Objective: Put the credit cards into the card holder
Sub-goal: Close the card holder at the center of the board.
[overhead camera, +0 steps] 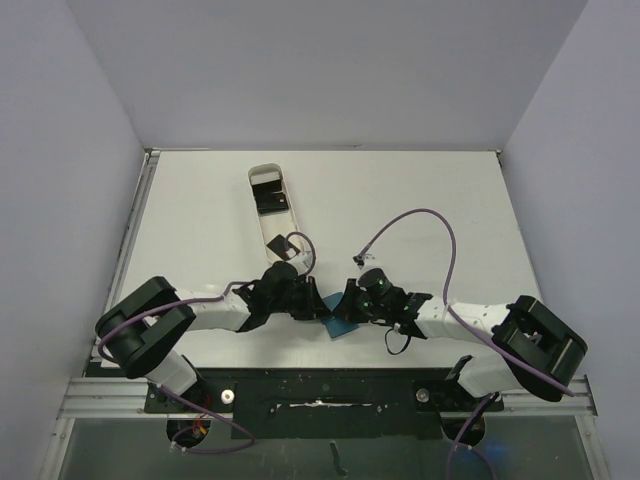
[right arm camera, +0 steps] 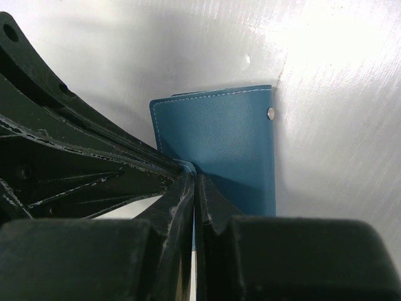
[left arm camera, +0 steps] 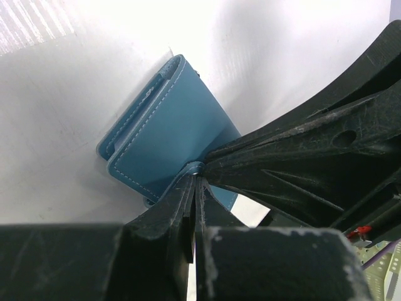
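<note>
The card holder (overhead camera: 341, 325) is a teal-blue wallet lying on the table between the two arms. In the left wrist view the card holder (left arm camera: 166, 132) stands folded, and my left gripper (left arm camera: 195, 175) is shut on its edge. The right wrist view shows one flat panel of the card holder (right arm camera: 219, 141) with a pale snap dot (right arm camera: 270, 113). My right gripper (right arm camera: 195, 172) is shut on that panel's near edge. From above, my left gripper (overhead camera: 322, 311) and right gripper (overhead camera: 346, 306) meet tip to tip over it. Black credit cards (overhead camera: 268, 200) lie in the white tray, one (overhead camera: 276, 242) at its near end.
A long white oval-ended tray (overhead camera: 291, 213) lies at the back left of the table, angled toward the left arm. Purple cables loop over both arms. Grey walls close in the table on three sides.
</note>
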